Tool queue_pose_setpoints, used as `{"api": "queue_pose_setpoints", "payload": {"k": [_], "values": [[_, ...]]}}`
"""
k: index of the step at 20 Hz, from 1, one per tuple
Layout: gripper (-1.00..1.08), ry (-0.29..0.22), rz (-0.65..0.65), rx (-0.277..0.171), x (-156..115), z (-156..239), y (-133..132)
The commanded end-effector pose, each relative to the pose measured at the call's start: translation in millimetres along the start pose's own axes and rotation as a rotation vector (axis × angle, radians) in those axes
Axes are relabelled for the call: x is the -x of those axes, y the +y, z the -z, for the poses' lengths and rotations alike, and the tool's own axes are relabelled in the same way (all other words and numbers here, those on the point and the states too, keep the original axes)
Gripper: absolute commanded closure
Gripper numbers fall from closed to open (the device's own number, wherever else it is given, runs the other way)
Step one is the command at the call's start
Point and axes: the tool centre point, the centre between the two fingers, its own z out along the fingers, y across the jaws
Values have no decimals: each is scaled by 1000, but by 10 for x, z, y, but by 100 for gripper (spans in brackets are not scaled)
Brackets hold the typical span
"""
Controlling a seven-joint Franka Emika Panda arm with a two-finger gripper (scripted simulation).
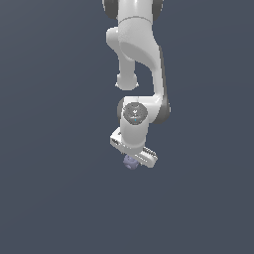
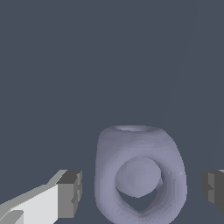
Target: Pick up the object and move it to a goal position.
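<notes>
The object (image 2: pixel 140 175) is a small lavender-grey rounded lump with a ring-shaped hollow on its face. In the wrist view it stands between my two dark fingertips (image 2: pixel 72 192), with a gap on each side, so the gripper (image 2: pixel 142 190) is open around it and not touching. In the exterior view the object (image 1: pixel 130 162) peeks out just below the white hand of the gripper (image 1: pixel 133 158), which hangs straight over it and hides only a small part of it.
The white arm (image 1: pixel 141 54) comes down from the top of the exterior view. Under everything lies a plain dark blue-grey floor (image 1: pixel 54 198).
</notes>
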Motion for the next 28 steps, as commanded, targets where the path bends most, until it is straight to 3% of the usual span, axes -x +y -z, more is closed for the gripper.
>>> {"api": "queue_pose_setpoints", "payload": {"k": [1, 9, 10, 28], "values": [[-92, -1, -1, 1, 7, -140, 6], [-92, -1, -3, 1, -3, -294, -1], [108, -1, -3, 1, -3, -294, -1], [108, 0, -3, 0, 10, -147, 64]]}}
